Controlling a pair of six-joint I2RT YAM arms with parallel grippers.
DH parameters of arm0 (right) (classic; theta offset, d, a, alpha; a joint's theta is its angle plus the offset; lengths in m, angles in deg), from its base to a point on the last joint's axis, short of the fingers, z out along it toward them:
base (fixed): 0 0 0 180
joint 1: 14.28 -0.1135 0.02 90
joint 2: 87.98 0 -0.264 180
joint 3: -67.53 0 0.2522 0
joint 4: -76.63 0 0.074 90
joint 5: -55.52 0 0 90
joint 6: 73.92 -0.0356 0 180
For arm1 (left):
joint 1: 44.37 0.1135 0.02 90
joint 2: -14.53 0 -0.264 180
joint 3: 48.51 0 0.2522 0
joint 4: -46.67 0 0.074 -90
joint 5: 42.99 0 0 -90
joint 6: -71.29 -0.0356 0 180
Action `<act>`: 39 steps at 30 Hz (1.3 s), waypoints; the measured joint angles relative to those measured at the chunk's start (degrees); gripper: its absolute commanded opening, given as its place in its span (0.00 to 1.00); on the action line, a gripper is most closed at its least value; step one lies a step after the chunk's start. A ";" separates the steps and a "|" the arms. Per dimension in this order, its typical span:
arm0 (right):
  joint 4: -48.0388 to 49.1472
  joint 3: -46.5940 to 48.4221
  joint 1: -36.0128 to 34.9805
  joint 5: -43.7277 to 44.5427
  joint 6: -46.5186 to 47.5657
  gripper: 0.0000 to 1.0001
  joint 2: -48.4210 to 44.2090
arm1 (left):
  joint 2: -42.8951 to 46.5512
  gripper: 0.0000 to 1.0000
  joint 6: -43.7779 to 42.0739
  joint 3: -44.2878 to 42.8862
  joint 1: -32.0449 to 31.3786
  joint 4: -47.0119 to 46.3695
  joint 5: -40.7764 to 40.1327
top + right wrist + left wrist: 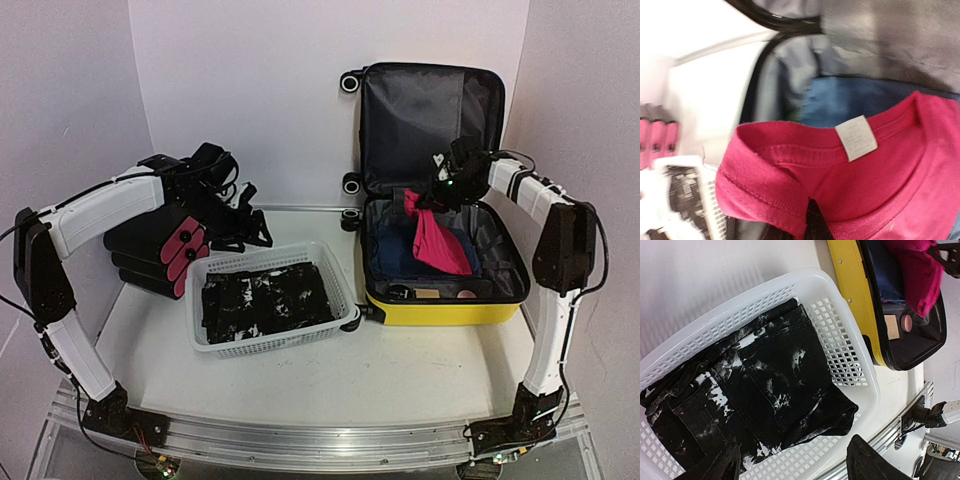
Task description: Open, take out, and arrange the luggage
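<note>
As the yellow hard-shell suitcase (445,312) needs emptying, my right gripper (432,196) is clamping the crimson cotton T-shirt (440,248); my left gripper (245,228), at nine o'clock, is hanging released.

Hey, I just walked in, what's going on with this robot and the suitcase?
The robot is unpacking the open yellow suitcase. Its right hand is shut on a pink shirt, held up so that the rest hangs down into the case. Blue clothing lies inside. The left hand hangs open by the white basket, holding nothing. The basket holds black-and-white jeans.
</note>
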 measured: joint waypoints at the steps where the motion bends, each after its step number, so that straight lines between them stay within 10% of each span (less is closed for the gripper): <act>1: 0.17 -0.98 0.37 -1.75 -0.44 0.00 -1.77 | -0.33 0.73 0.00 -0.26 0.00 0.04 0.11; 18: 6.78 -13.00 0.37 -28.33 -17.55 0.00 -15.10 | -1.81 0.73 0.50 -3.37 0.00 -0.04 1.77; 39: 14.16 -11.96 -24.13 -16.83 -30.49 0.00 -10.73 | 20.50 0.78 11.63 14.23 4.33 -1.55 1.38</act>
